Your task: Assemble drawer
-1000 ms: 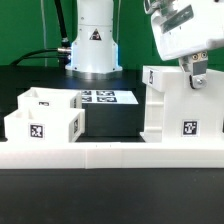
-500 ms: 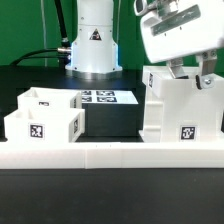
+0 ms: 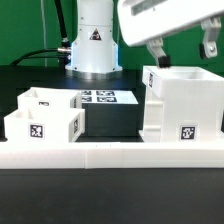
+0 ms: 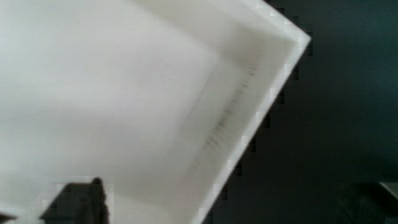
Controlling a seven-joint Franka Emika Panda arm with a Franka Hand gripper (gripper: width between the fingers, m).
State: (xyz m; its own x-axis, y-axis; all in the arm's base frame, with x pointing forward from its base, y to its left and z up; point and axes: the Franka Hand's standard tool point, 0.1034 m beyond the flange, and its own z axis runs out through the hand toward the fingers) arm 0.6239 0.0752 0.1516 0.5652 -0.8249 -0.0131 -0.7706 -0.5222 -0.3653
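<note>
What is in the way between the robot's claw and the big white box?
Nothing visible. The gripper hangs open just above the casing, only air between them. The trays sit apart, toward the exterior view's left.

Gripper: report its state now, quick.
Gripper: open, holding nothing, above the drawer casing.

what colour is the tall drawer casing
White drawer casing, with a black-and-white square tag on its front; clearest in the exterior view.
</note>
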